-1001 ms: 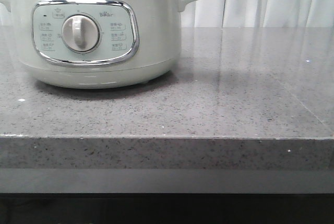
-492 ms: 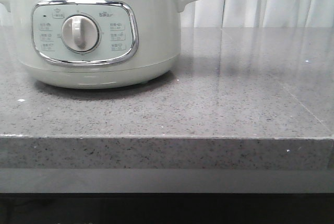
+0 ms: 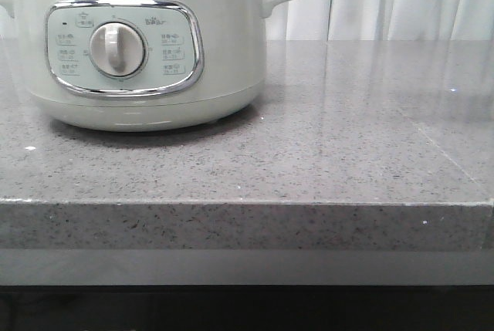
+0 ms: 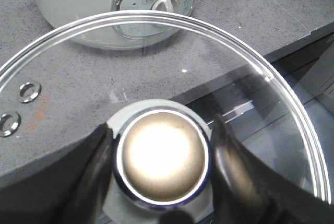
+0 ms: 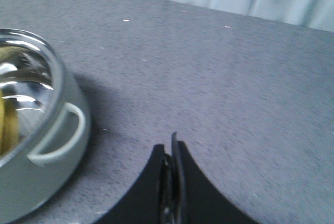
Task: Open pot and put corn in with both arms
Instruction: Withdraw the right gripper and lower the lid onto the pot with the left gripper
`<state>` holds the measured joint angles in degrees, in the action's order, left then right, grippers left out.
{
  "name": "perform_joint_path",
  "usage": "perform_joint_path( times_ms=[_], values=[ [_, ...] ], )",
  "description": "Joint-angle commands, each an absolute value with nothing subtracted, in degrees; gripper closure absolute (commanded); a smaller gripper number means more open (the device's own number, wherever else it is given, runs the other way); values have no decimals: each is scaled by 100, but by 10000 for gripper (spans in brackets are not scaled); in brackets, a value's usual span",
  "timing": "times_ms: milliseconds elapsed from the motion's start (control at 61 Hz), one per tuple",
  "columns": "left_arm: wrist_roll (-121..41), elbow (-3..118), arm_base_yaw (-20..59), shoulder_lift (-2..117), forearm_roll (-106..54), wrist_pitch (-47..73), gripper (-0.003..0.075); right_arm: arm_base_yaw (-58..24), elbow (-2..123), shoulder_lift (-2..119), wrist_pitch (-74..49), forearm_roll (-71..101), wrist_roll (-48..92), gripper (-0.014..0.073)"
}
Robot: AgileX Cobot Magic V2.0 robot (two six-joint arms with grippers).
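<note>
Two arms; left end effector (image 4: 162,156) clamped on lid knob (image 4: 163,162), right end effector (image 5: 171,182) together beside open pot (image 5: 31,145)

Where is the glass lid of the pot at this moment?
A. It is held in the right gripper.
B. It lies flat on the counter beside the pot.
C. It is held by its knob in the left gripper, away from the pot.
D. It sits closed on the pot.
C. In the left wrist view the left gripper has its fingers on both sides of the knob of the glass lid, while the pot stands apart behind it.
</note>
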<state>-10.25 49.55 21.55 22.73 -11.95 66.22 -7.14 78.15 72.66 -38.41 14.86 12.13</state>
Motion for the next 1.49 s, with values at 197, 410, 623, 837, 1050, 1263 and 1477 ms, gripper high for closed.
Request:
perform_joint_path(
  times_ms=[197, 410, 623, 837, 1050, 1263, 1477],
  values=[
    [-991, 5129, 2166, 2313, -1387, 5901, 520, -578, 5224, 4948, -1889, 1471, 1348, 661],
    [-991, 5165, 2166, 2472, -1387, 5869, 520, -578, 3378, 3172, -1274, 1471, 1348, 661],
    [-991, 5611, 2166, 3210, -1387, 5621, 520, -578, 2518, 1730, -1252, 1471, 1348, 661],
    [-991, 6770, 2166, 4504, -1387, 5437, 520, -578, 2337, 1370, -1251, 1471, 1348, 661],
    [-991, 8429, 2166, 6157, -1387, 5437, 520, -578, 2337, 1370, -1322, 1471, 1348, 661],
    [-991, 9832, 2166, 7746, -1387, 5469, 520, -578, 2337, 1370, -1338, 1471, 1348, 661],
    [-991, 10910, 2166, 9037, -1387, 5614, 520, -578, 2337, 1370, -1338, 1471, 1343, 661]
  ],
)
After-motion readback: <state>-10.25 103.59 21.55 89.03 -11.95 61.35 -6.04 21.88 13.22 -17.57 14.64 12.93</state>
